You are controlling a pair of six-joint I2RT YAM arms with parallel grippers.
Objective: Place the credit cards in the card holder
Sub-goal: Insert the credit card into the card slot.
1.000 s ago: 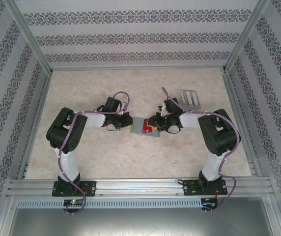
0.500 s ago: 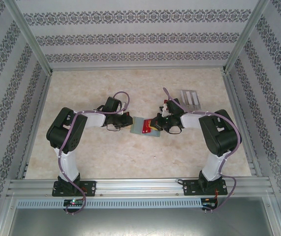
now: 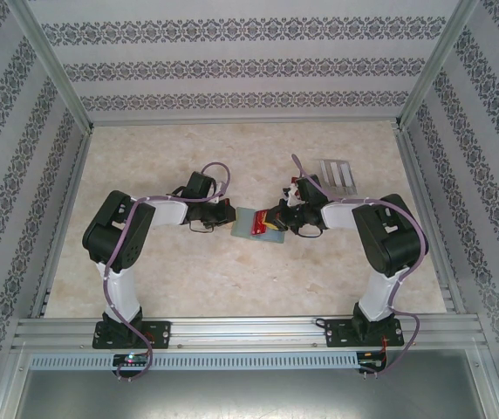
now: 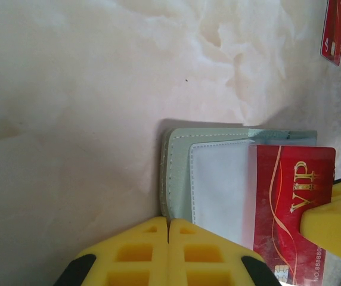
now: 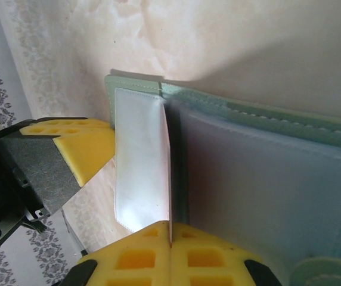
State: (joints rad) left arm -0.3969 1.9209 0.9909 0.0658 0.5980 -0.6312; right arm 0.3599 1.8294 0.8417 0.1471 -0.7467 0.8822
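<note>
Lying near the pinched VIP card [image 4: 290,196]: another card [image 4: 336,30], clear stand [image 3: 337,175].

Here's the left arm [image 3: 114,240]: bulky black joint housings, white links between them, and a lilac cable [image 3: 217,170] looping over the shell just behind the fingers. The right arm [image 3: 387,237] is its twin, the same black-and-white build, with its own cable running back from the fingers to a black base plate [image 3: 363,331]. Up close, the left fingers [image 4: 143,250] are bright yellow blocks with square waffle pockets on black mounts. The right fingers [image 5: 138,259] match, yellow and pocketed.
</note>
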